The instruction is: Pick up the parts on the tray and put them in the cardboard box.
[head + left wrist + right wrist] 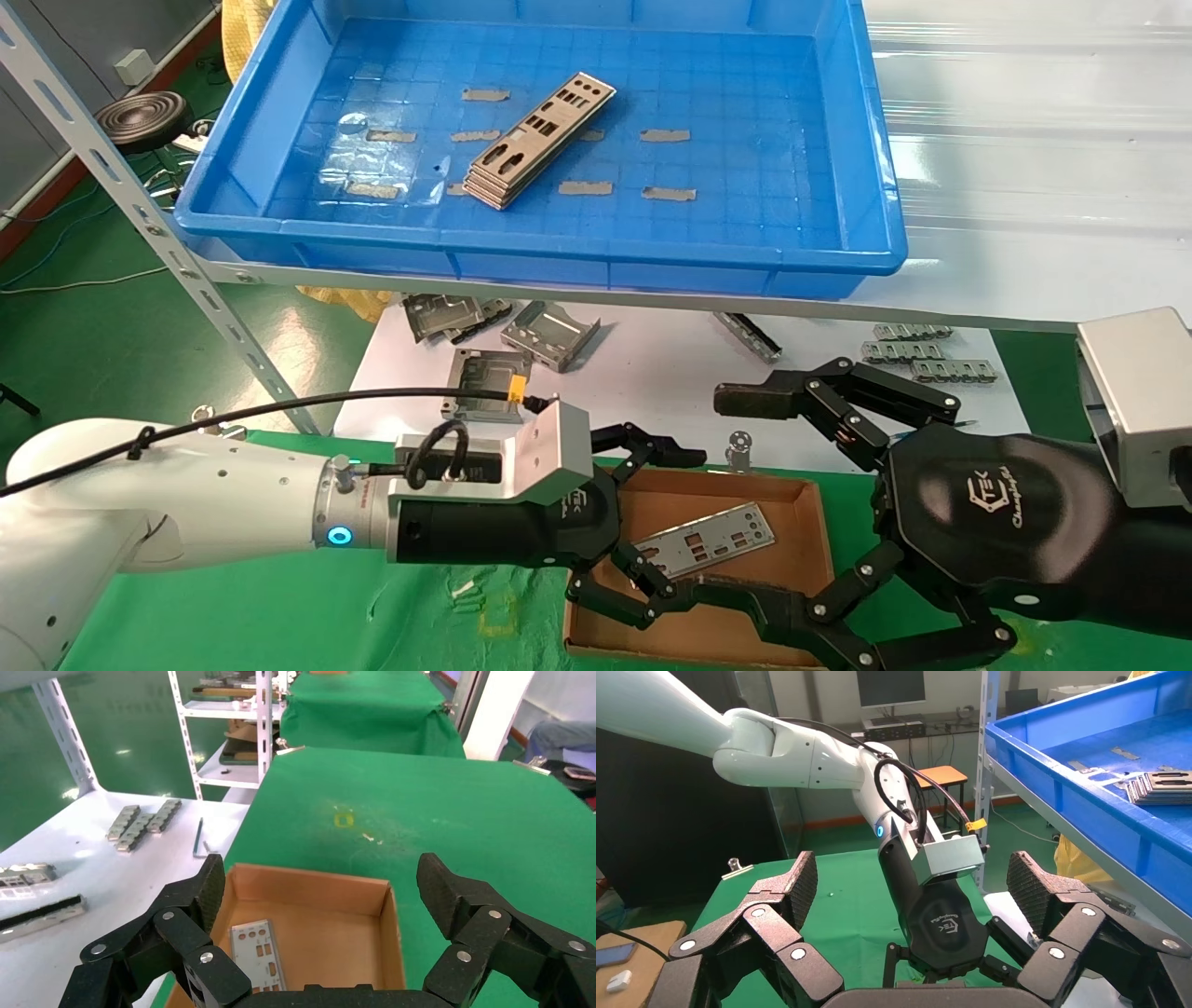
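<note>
A thin, flat silver part (705,539) with punched rectangular and round cutouts lies loose on the floor of the cardboard box (801,503), a shallow, lidless tray of brown corrugated board sitting on the green cloth tabletop (233,615). More parts of the same shape form a neat, slanted stack (535,140) near the middle of the blue plastic tray (577,256), whose grid-patterned floor carries scraps of grey tape (667,135). The tray rests on a shelf above the box.

The left pincer (643,522) hangs over the box with its black, jointed fingers spread wide and nothing between them. The right pincer (801,522) is just beside the box on its right, also spread wide and empty. Bent grey brackets (549,334) and slotted strips (917,352) lie on the white surface (652,373) beyond.
</note>
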Controlling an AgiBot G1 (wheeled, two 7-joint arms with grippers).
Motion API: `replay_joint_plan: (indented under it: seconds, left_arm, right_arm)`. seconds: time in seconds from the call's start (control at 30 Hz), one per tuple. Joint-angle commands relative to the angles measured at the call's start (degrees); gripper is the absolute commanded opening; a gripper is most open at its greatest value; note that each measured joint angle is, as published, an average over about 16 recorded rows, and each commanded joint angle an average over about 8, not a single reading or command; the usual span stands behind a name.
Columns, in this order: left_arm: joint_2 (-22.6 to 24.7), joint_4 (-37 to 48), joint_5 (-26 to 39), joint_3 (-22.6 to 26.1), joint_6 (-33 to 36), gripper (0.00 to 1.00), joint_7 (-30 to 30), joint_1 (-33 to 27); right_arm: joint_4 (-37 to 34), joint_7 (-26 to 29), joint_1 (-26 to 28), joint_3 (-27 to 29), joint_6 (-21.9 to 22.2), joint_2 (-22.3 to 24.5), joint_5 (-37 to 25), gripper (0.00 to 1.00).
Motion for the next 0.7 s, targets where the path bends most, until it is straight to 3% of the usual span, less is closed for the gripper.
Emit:
replay_joint_plan:
  seconds: [0.03, 0.7]
  left_arm:
    - [0.22, -0.08, 0.44, 0.13, -0.5, 1.0, 0.38, -0.04]
    - [-9.67, -11.7, -3.69, -7.12, 1.07, 1.0, -7.13, 4.86]
  right_arm:
    - [0.0, 0.0, 0.0, 0.0, 0.0, 0.0, 0.0, 1.0]
    - [0.0, 0.0, 0.0, 0.0, 0.0, 0.0, 0.0, 1.0]
